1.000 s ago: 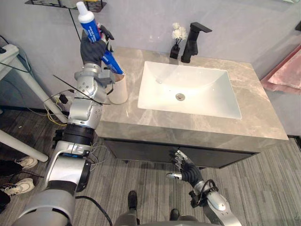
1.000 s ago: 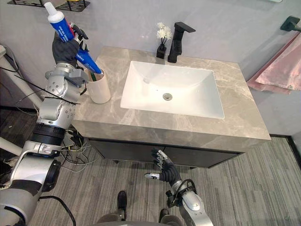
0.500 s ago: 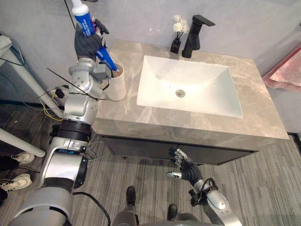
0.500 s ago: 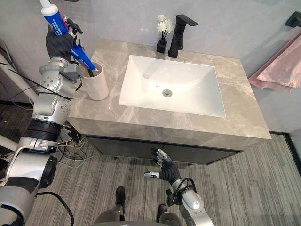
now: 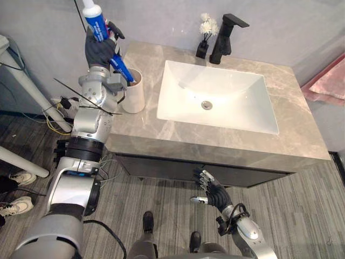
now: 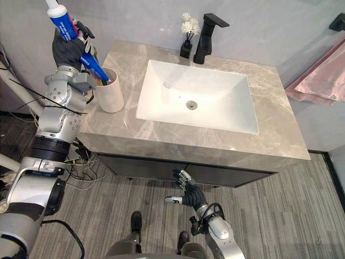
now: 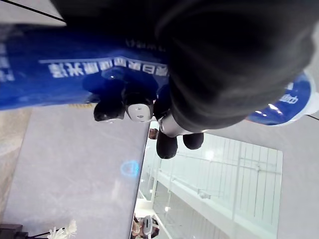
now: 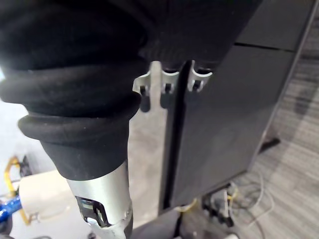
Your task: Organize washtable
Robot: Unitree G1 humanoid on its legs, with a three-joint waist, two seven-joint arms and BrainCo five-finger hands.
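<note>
1. The fingers (image 7: pixel 138 108) of the left hand (image 5: pixel 99 49) are clamped around the middle of a blue plastic toothpaste tube with a white cap (image 5: pixel 97 24).
2. The tube is tilted. Its cap points up and away from the sink, and its flat lower end reaches the mouth of a white cylindrical cup (image 5: pixel 135 97). It appears to be just inside the rim, but I cannot tell how deep it goes.
3. The cup stands upright at the left end of the grey marble tabletop (image 5: pixel 215 143), just beside the white rectangular sink basin (image 5: pixel 221 100).
4. At the back of the tabletop, a black angular faucet (image 5: pixel 223 35) stands next to a small black vase with white flowers (image 5: pixel 204 46). Both are well apart from the cup.
5. The right hand (image 5: pixel 213 193) hangs low in front of the dark cabinet, below the tabletop. Its fingers are apart and relaxed, and it holds nothing.
6. In my judgement, the step in hand is placing the toothpaste into the cup.
7. The next move calls for lowering the tube until its end rests on the bottom of the cup. After that, the fingers should loosen slowly, so that the tube leans on the rim and does not tip the light cup over.
</note>
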